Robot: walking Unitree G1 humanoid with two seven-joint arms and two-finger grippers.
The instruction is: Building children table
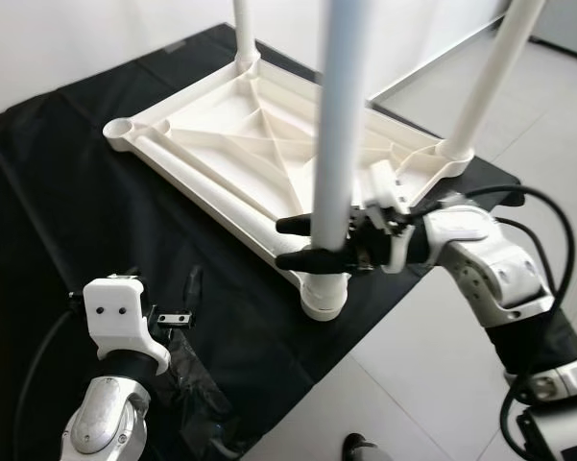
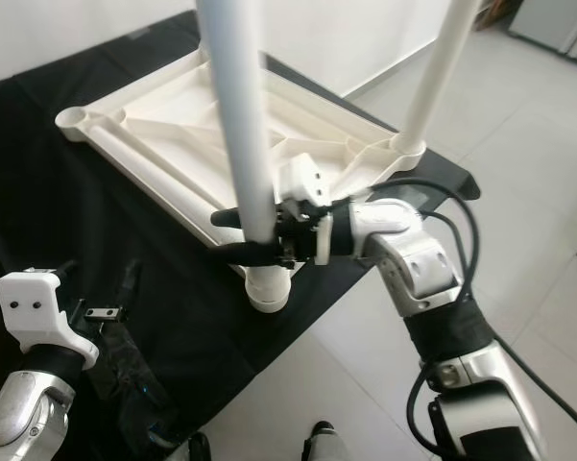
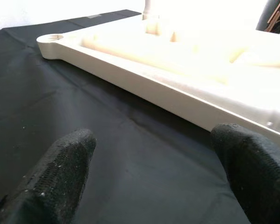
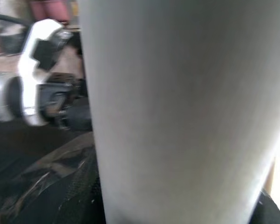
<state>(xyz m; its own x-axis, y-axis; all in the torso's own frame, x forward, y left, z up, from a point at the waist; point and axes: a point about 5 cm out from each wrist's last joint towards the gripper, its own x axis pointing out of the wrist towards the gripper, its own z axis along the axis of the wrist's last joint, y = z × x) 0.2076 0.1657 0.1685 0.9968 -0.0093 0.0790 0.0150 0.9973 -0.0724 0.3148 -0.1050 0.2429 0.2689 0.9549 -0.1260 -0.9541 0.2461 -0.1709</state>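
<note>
A white plastic children's tabletop (image 1: 240,144) lies upside down on a black cloth (image 1: 67,211). Three white legs stand up from its corners: the near leg (image 1: 336,134), a far leg (image 1: 245,34) and a right leg (image 1: 490,82). The left corner socket (image 1: 123,127) is empty. My right gripper (image 1: 288,242) is shut on the near leg just above its socket (image 1: 324,293), one black finger on each side. Low at the left, my left gripper (image 3: 153,186) hovers open over the cloth, a short way from the tabletop's long edge (image 3: 167,95).
The cloth-covered surface ends just past the near leg's socket, with pale tiled floor (image 1: 432,365) beyond and to the right. Crumpled black sheeting (image 1: 197,384) lies beside my left wrist. A white wall (image 1: 77,38) stands behind.
</note>
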